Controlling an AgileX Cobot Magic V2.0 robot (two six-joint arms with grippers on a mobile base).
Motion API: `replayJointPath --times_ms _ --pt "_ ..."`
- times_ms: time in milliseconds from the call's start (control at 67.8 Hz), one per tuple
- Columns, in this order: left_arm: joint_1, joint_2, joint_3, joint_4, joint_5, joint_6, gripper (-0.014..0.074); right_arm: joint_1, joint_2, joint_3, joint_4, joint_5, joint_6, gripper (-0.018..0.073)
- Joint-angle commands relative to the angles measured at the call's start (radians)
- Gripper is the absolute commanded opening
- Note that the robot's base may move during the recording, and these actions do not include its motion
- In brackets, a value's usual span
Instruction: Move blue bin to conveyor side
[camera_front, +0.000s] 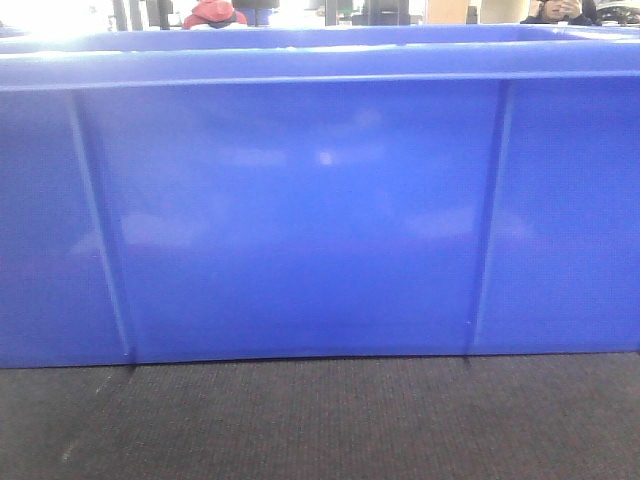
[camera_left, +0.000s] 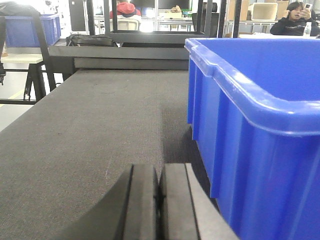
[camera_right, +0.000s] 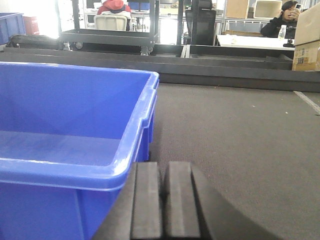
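We see the blue bin (camera_front: 300, 220) sitting upright on the conveyor side (camera_left: 85, 135), its wall filling the front view. Left gripper (camera_left: 159, 200) is pressed closed on nothing, just left of the bin; right gripper (camera_right: 162, 200) likewise closed and empty at its right rim

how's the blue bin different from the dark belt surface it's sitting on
The glossy bright-blue plastic bin is smooth and shows reflections; the flat dark grey belt surface is matte with a fine woven texture. The bin stands upright with ribbed walls and a thick rolled rim, while the belt lies flat and stretches well past it. On either side of the bin, the left gripper and right gripper are both shut, holding nothing.
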Motion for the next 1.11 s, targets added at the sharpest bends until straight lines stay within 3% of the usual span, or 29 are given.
replayJointPath --times_ms 0,206,398,678,1091 --pt "0.004 -0.006 -0.001 -0.005 -0.020 -0.003 -0.0018 -0.014 -0.005 0.002 -0.012 -0.049 -0.007 -0.0078" --pt "0.004 -0.006 -0.001 -0.005 -0.020 -0.003 -0.0018 -0.141 -0.005 0.045 -0.003 -0.108 -0.011 -0.0078" --pt "0.004 -0.006 -0.001 -0.005 -0.020 -0.003 -0.0018 -0.238 -0.005 0.208 0.129 -0.252 -0.115 -0.0078" --pt "0.004 -0.006 -0.001 -0.005 -0.020 -0.003 -0.0018 -0.239 -0.005 0.401 0.136 -0.491 -0.109 -0.0078" --pt "0.004 -0.006 -0.001 -0.005 -0.020 -0.003 -0.0018 -0.239 -0.005 0.401 0.140 -0.455 -0.088 -0.0078"
